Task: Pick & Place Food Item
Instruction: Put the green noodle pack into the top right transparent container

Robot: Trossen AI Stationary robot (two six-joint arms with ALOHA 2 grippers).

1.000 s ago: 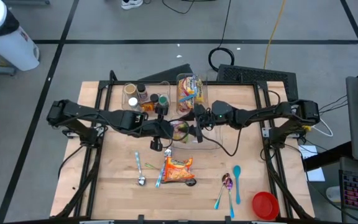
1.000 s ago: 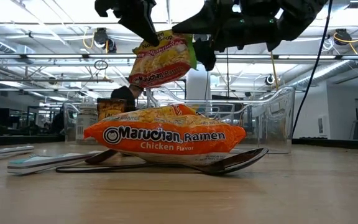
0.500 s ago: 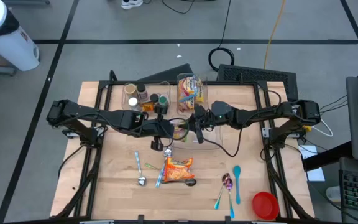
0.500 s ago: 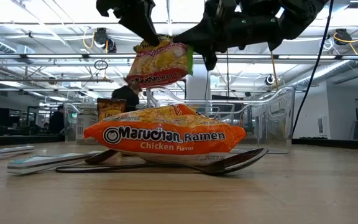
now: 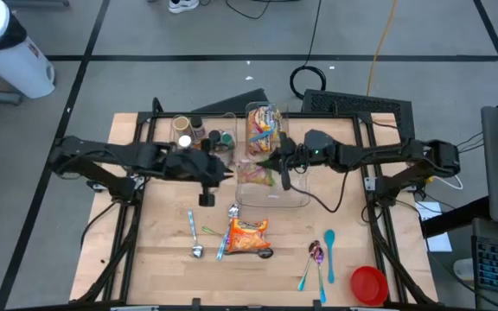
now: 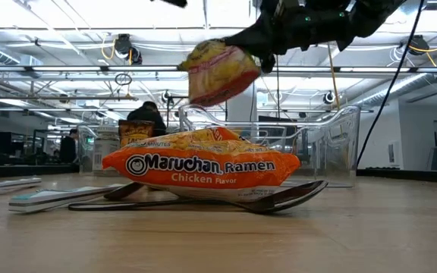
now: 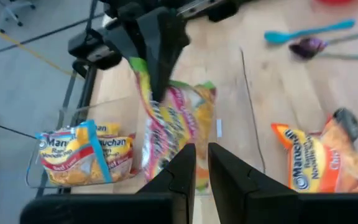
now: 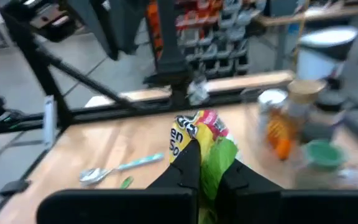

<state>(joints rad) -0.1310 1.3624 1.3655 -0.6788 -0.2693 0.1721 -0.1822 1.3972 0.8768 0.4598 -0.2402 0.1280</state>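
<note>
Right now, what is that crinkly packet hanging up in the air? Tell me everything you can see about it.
It is a ramen packet of crinkled plastic film, yellow and red with a green patch along one edge. The right gripper is shut on that green end, so the packet dangles tilted, clear of the table, above the clear plastic bin. Only that gripper touches it. The left gripper sits apart to one side. A second orange packet lies on the table.

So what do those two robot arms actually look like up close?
Both arms are black, built of slim jointed links. The left gripper ends in two flat, dark, blocky fingers; the right gripper in two similar, tapering ones. A black cable loops beneath the right arm.
</note>
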